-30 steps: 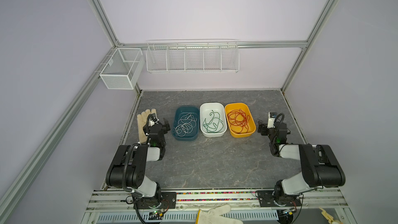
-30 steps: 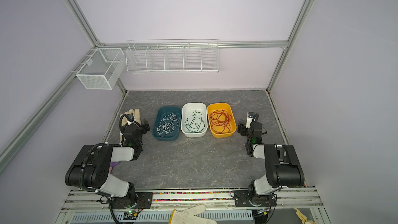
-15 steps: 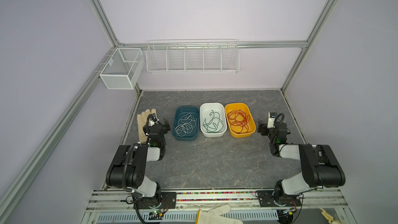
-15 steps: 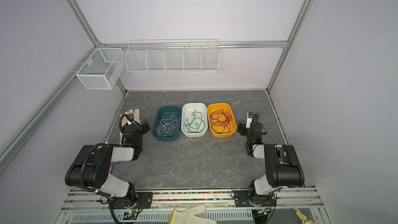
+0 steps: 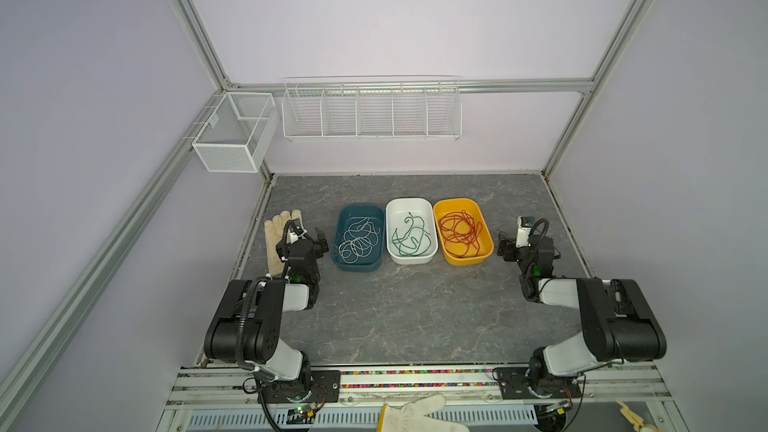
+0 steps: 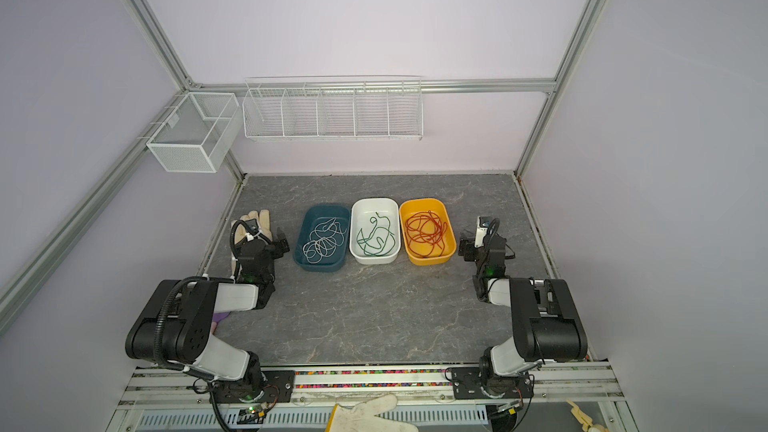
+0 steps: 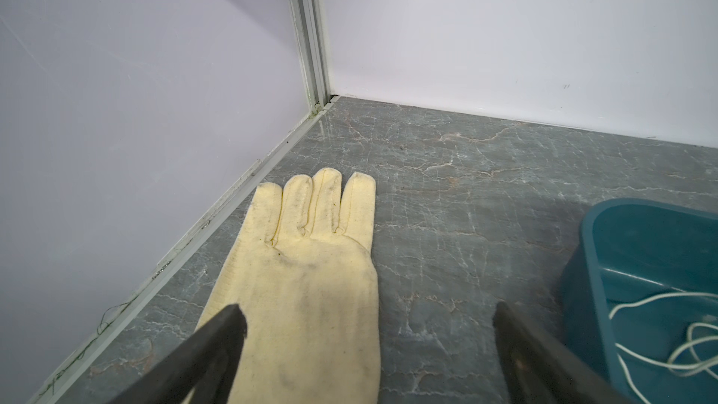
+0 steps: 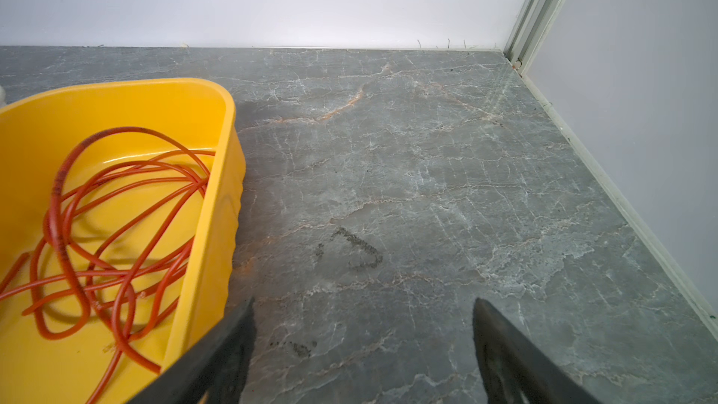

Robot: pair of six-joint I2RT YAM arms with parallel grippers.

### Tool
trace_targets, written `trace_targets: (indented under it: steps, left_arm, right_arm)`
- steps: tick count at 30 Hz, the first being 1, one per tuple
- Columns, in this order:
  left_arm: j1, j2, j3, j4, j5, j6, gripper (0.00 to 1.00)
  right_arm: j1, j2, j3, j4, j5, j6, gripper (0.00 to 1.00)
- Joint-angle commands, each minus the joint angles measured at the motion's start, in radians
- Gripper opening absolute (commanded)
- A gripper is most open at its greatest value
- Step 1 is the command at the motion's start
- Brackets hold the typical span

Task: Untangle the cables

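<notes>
1. Since each cable is lying alone in its own tub, the untangling is looking all but finished. The white cable (image 5: pixel 359 243) is coiling in the teal tub (image 5: pixel 357 265), the dark green cable (image 5: pixel 409 236) is sprawling in the white tub (image 5: pixel 411 258), and the red-orange cable (image 5: pixel 459 232) is looping in the yellow tub (image 5: pixel 467 259).
2. No strand is crossing between tubs in both top views, so little seems left, though every cable is looping over itself.
3. The left fingers (image 7: pixel 209 343) are standing wide apart and holding nothing, hovering over a cream knitted glove (image 7: pixel 311 285) beside the teal tub.
4. The right fingers (image 8: pixel 225 355) are likewise standing apart and empty, above the bare surface (image 8: pixel 427 188) just beside the yellow tub.
5. The cables are showing as string-thin and curly, and the red-orange one is looking like smooth, rubbery tubing.
6. The tubs are appearing as glossy moulded plastic with rounded corners, while the surface is showing a grey, marble-veined finish with dark smudges.
</notes>
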Motion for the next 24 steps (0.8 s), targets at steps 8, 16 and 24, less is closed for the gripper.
trace_targets:
  steps: [8,16,24]
  left_arm:
    - [0.007,0.010,-0.005,0.027,0.005,0.015,0.99]
    - [0.006,0.010,-0.004,0.027,0.006,0.015,0.99]
    - [0.007,0.011,-0.005,0.027,0.006,0.016,0.99]
  right_arm:
    - [0.002,-0.004,-0.012,0.030,0.011,-0.025,0.88]
    - [0.002,-0.004,-0.011,0.028,0.011,-0.025,0.88]
    - [0.001,-0.005,-0.012,0.030,0.009,-0.023,0.88]
